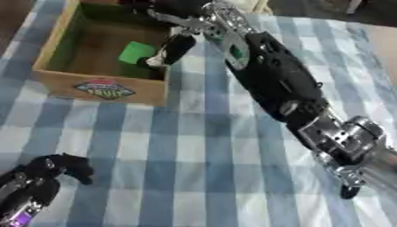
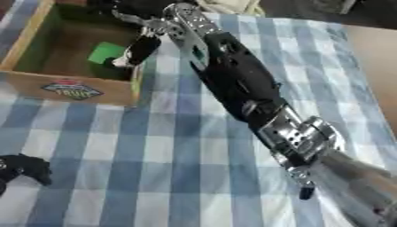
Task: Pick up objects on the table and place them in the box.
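Fingers (image 1: 172, 48) of the right hand (image 1: 180, 26) hang relaxed over the wooden box (image 1: 101, 86), holding nothing, just above a green object (image 1: 137, 52) lying inside it. Left hand (image 1: 46, 175) rests curled near the lower left corner of the checked table (image 1: 194, 150).

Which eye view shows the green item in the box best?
The left eye view: the green item lies well inside the picture in the open wooden box. The right eye view shows the same item, nearer its left edge, with the box cropped.
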You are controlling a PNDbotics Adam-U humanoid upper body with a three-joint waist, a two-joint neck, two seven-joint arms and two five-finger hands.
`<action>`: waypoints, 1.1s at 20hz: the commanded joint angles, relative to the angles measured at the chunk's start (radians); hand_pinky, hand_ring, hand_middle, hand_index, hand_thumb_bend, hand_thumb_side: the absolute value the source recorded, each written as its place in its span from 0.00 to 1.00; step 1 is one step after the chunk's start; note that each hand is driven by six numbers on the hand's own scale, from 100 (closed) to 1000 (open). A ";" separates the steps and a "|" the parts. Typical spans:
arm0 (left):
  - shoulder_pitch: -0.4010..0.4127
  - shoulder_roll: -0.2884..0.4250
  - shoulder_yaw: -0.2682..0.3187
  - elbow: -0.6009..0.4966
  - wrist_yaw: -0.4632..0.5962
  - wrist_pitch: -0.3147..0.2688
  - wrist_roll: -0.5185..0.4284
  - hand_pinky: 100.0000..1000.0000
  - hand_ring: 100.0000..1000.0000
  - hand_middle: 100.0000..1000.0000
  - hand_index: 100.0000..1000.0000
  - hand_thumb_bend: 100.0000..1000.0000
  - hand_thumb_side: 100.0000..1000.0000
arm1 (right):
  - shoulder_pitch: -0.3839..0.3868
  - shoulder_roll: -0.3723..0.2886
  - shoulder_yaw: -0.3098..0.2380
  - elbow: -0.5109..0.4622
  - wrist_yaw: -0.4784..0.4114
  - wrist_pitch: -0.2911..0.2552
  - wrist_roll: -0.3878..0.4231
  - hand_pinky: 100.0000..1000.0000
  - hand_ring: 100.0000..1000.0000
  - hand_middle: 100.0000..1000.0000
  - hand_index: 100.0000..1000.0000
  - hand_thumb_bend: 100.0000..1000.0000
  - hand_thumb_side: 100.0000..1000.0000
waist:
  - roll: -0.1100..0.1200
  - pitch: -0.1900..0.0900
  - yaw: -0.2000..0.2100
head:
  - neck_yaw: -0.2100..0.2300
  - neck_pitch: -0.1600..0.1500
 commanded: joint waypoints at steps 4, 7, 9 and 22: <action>0.001 0.008 0.022 -0.011 -0.006 0.000 0.016 0.90 0.63 0.64 0.84 0.00 0.83 | -0.024 -0.061 -0.011 -0.126 -0.111 0.052 -0.065 0.88 0.87 0.98 0.98 0.32 0.40 | 0.012 -0.020 -0.039 | 0.024 -0.004; 0.008 0.014 0.034 -0.009 -0.009 0.006 0.039 0.89 0.63 0.64 0.84 0.01 0.83 | -0.013 -0.092 -0.015 -0.200 -0.209 0.096 -0.083 0.84 0.83 0.92 0.96 0.28 0.35 | 0.016 -0.024 -0.071 | 0.043 -0.002; 0.012 0.016 0.045 -0.007 -0.005 0.014 0.070 0.89 0.62 0.64 0.84 0.01 0.82 | 0.001 -0.114 -0.017 -0.253 -0.277 0.118 -0.088 0.82 0.80 0.88 0.95 0.27 0.31 | 0.021 -0.027 -0.097 | 0.062 -0.004; 0.032 0.034 0.117 -0.027 0.052 0.040 0.205 0.89 0.63 0.65 0.86 0.01 0.78 | 0.118 -0.194 -0.098 -0.460 -0.488 0.177 -0.134 0.74 0.70 0.83 0.93 0.12 0.19 | 0.068 -0.030 -0.234 | 0.224 0.001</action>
